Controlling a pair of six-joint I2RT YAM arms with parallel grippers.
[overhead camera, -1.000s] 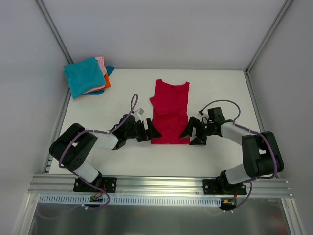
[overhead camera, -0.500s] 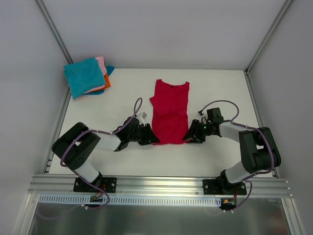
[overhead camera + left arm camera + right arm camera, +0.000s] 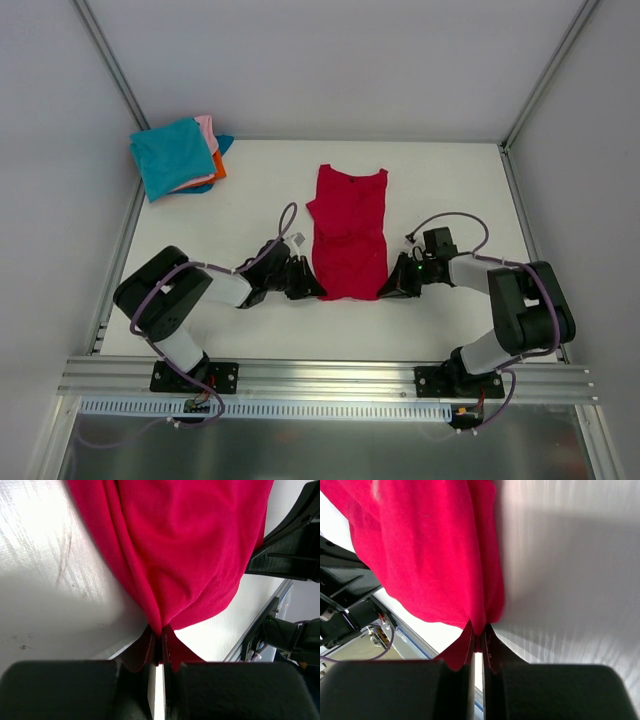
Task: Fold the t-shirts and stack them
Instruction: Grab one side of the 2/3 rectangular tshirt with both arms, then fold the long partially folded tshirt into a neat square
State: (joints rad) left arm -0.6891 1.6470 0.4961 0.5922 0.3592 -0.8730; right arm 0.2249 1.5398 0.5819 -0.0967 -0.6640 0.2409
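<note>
**Two Claws Pinching the Red Shirt**

From above: lying flat mid-desk point(image 3: 250, 190), the red shirt point(image 3: 348, 230); pinching its near corners, left claw point(image 3: 312, 291) and right claw point(image 3: 388, 290). Sitting far left, folded shirts point(image 3: 180, 157).

Left wrist: squeezing tight on red cloth.

Right wrist: squeezing tight on red cloth too.

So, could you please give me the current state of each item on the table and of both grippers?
red t-shirt: lying flat, sides folded in, both near corners pinched.
stack of t-shirts: folded and piled at the far left corner, teal on top.
left gripper: shut on the red t-shirt's near left corner.
right gripper: shut on the red t-shirt's near right corner.
</note>
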